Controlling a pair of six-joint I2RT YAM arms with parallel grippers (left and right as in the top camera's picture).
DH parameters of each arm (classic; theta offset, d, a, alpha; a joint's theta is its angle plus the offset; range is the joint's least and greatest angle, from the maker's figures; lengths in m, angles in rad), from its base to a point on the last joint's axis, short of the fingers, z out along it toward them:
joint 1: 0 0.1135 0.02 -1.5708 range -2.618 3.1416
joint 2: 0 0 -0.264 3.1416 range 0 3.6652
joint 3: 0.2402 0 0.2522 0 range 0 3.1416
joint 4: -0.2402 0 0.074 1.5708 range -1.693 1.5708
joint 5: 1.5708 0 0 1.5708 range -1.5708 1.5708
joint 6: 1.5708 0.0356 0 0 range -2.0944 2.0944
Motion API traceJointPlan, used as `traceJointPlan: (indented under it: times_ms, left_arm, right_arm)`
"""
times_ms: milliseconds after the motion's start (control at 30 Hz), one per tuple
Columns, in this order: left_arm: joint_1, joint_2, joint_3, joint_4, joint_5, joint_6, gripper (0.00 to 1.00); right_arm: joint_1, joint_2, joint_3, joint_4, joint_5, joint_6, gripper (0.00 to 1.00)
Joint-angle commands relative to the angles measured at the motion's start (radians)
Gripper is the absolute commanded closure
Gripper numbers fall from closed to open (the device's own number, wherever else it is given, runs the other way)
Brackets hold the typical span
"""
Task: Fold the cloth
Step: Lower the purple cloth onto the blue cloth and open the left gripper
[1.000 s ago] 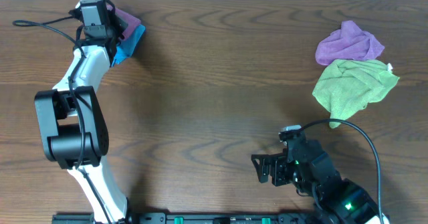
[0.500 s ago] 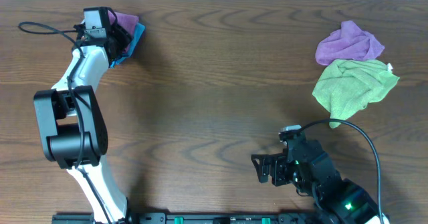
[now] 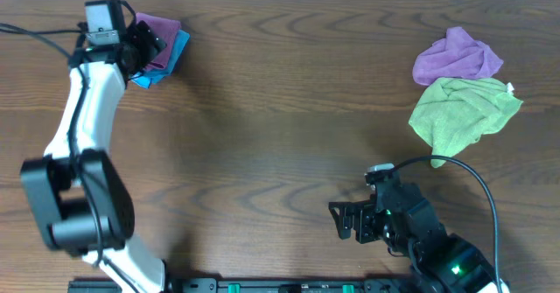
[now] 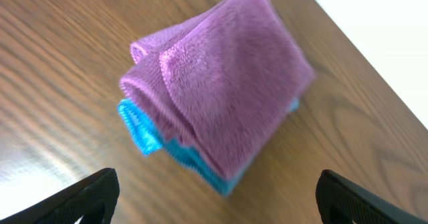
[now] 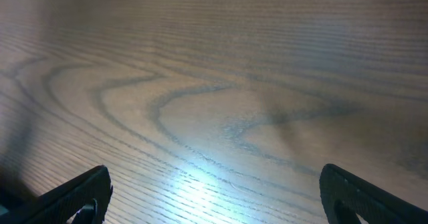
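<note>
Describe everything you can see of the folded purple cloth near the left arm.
The folded purple cloth looks like soft, fuzzy terry, folded into a compact bundle with rounded folds showing several layers at one end. It lies on a folded blue cloth, whose edge peeks out beneath one side. The stack sits on the wooden table near its far left corner. The left tool is open, and its fingertips are clear of the cloth in the wrist view.

Nothing legible here: no text, number or brand in any view. The white tag (image 3: 510,87) on the green cloth (image 3: 459,114) is too small to read.
</note>
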Motion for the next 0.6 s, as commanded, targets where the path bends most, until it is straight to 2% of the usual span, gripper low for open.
traceJointPlan:
  times_ms: [0,67,267,400,567]
  left_arm:
    - [0.004,-0.090,0.016,-0.053,0.063,0.155,0.05]
    - [0.004,-0.143,0.016,-0.095,0.101,0.190,0.05]
    - [0.004,-0.280,0.016,-0.165,0.153,0.190,0.05]
    - [0.006,-0.373,0.016,-0.212,0.103,0.217,0.05]
    - [0.008,-0.516,0.016,-0.366,0.079,0.220,0.05]
  right_arm:
    - [-0.008,-0.005,-0.001,-0.001,0.000,0.011,0.01]
    - [-0.008,-0.005,-0.001,-0.001,0.000,0.011,0.01]
    - [-0.008,-0.005,-0.001,-0.001,0.000,0.011,0.01]
    - [-0.008,-0.005,-0.001,-0.001,0.000,0.011,0.01]
    - [-0.008,-0.005,-0.001,-0.001,0.000,0.011,0.01]
